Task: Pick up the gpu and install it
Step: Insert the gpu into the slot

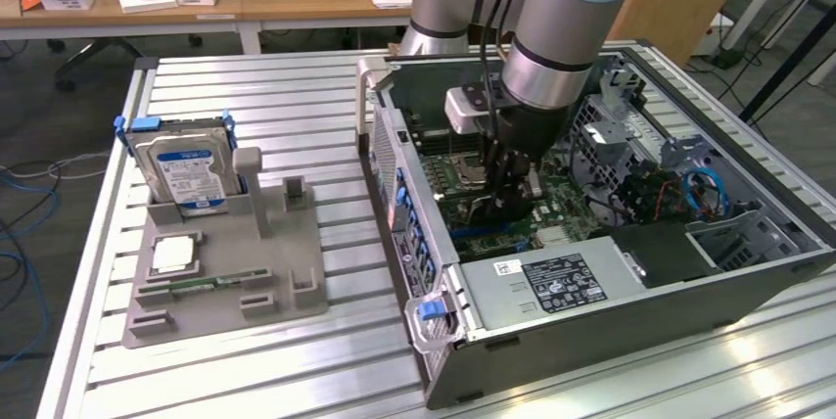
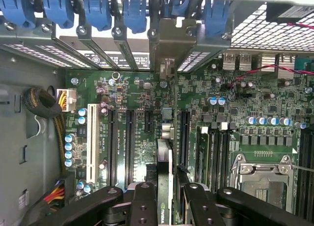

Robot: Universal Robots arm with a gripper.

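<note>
My gripper (image 1: 507,206) reaches down into the open computer case (image 1: 731,272), low over the green motherboard (image 1: 555,194). In the wrist view the gripper (image 2: 167,202) is shut on the gpu (image 2: 166,162), a thin dark card seen edge-on between the black fingers (image 2: 142,206). The card runs from the fingers along a motherboard slot, between the long black expansion slots (image 2: 130,142), to its silvery metal end bracket (image 2: 171,37). That bracket stands against the case's rear slot wall among the blue latches. I cannot tell whether the card's edge sits down in the slot.
A grey holder tray (image 1: 222,282) lies on the slatted table at the exterior view's left, carrying a blue-labelled hard drive (image 1: 190,169), a square chip (image 1: 174,255) and a small green memory stick (image 1: 209,284). Inside the case are the power supply (image 1: 555,282), CPU socket (image 2: 262,179), drive cage and cables.
</note>
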